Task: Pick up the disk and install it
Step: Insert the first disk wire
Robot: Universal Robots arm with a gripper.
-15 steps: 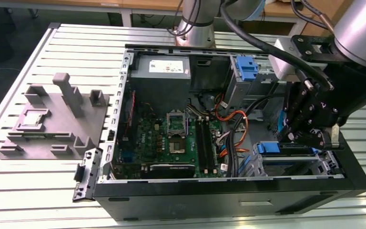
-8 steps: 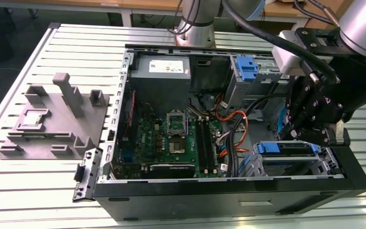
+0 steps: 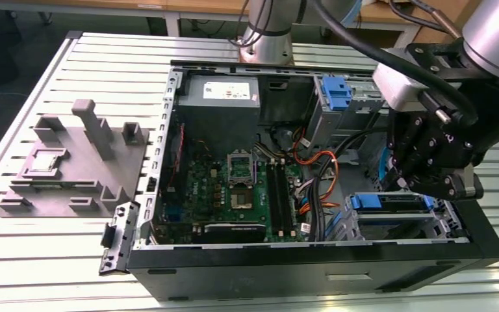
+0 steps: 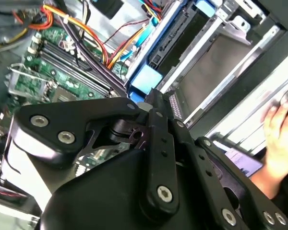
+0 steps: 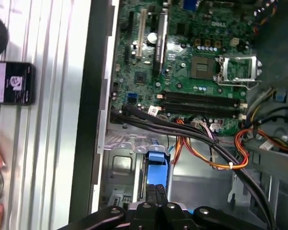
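Observation:
The disk (image 3: 386, 201) sits in the metal drive cage (image 3: 353, 224) at the front corner of the open computer case, on the exterior view's right. Its blue plastic frame faces up. In both wrist views the blue frame (image 5: 158, 157) (image 4: 146, 79) lies just beyond my fingertips. My gripper (image 3: 410, 188) hangs directly over the cage. Its two black fingers (image 5: 151, 194) are pressed together, shut, with the tips at or touching the frame's edge (image 4: 151, 96). They do not pinch any part of it.
A tall blue latch piece (image 3: 336, 91) stands at the case's far side beside the grey power supply (image 3: 221, 94). Orange and black cables (image 5: 206, 153) run close to the cage. A grey fixture (image 3: 76, 162) lies on the slatted table. A person's hand (image 4: 278, 134) rests outside the case near a dark phone-like object (image 5: 12, 84).

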